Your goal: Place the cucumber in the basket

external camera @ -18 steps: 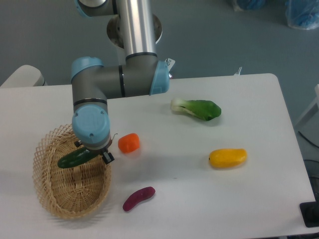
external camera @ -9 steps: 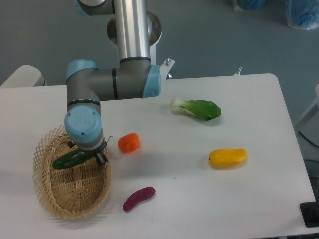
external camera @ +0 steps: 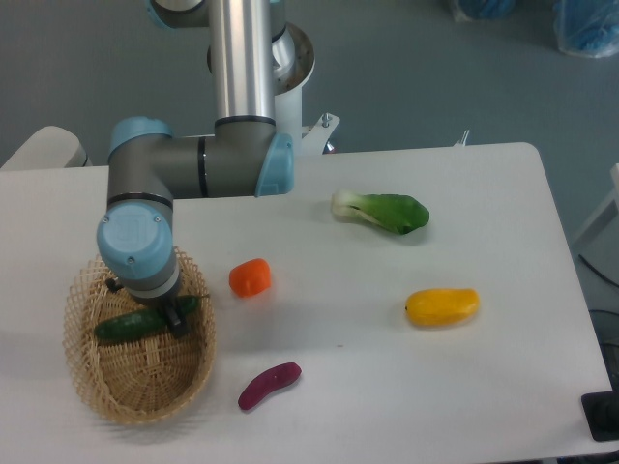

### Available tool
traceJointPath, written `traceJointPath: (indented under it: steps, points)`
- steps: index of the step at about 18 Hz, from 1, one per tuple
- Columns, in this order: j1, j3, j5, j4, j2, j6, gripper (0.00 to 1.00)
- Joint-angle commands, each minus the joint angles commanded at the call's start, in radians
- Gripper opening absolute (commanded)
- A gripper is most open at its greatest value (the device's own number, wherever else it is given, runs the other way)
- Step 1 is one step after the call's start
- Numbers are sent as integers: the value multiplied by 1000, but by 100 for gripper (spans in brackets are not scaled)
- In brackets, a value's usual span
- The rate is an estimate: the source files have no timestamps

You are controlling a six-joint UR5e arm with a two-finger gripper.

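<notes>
Green cucumber in basket, released by end effector, fingers mostly hidden.

**What sits on the table**

The white table holds a woven basket at the left. Just right of it sit an orange piece and a purple piece. Farther right lie a leafy green vegetable and a yellow piece.
</notes>
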State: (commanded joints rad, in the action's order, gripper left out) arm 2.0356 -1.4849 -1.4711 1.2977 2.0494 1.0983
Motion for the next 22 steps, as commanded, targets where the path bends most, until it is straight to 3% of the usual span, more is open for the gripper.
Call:
traceJointPath:
  steps: [2,8,13,17,19,22]
  points:
    - [-3,-20,0,44,-20,0,100]
    - [-6,-20,-11,42,-32,-3,100]
    - [92,12,-57,48,-37,31,100]
    - [207,81,-43,55,-34,103,100]
    - [242,94,-29,48,7,113,100]
    - [307,165,-35,49,69,164,100]
